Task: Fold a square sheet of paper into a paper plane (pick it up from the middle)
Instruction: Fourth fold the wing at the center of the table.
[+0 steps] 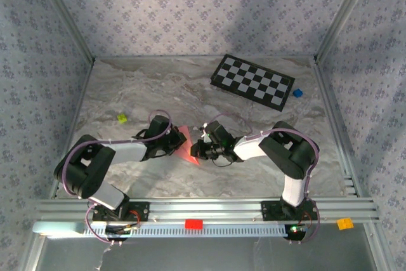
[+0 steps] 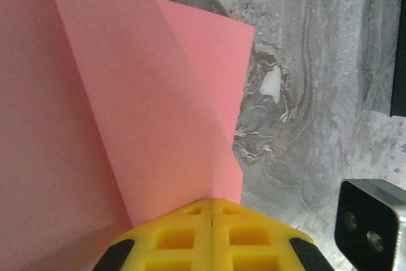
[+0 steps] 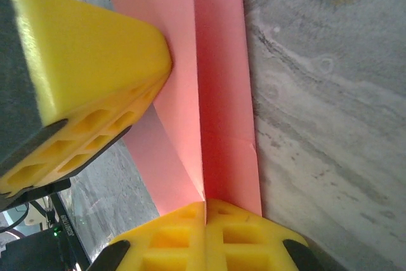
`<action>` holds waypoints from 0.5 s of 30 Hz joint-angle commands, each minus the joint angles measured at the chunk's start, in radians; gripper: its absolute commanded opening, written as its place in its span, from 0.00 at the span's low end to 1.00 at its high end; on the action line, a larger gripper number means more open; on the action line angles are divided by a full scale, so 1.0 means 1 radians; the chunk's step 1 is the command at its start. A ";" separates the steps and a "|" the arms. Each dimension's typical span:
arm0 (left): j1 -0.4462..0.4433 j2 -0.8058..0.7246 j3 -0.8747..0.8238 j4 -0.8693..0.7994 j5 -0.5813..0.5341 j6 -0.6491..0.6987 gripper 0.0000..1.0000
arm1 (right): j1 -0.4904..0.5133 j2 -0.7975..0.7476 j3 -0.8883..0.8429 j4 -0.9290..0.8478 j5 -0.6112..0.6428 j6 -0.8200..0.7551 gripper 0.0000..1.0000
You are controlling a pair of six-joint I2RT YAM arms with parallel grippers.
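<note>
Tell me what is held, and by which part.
The folded pink paper, held by both: left gripper, jaws shut on its folded edge; right gripper, jaws shut on the end of a crease.

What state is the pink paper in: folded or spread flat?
Folded: the sheet of paper shows a crease and overlapping layers, pinched by the left gripper and right gripper.

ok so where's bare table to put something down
Far left, between the back wall and the yellow-green block; also right, between the checkerboard and the right arm. Crowded mid-table: left gripper and right gripper both shut on the pink paper.
</note>
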 commanded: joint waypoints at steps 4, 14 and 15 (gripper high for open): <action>-0.001 0.034 0.032 -0.021 0.013 0.031 0.00 | 0.003 0.070 -0.023 -0.141 0.044 0.016 0.02; 0.002 0.047 0.042 -0.032 0.023 0.046 0.00 | 0.004 0.073 -0.026 -0.137 0.045 0.029 0.02; 0.003 0.049 0.041 -0.034 0.022 0.046 0.00 | 0.002 0.075 -0.025 -0.138 0.046 0.028 0.02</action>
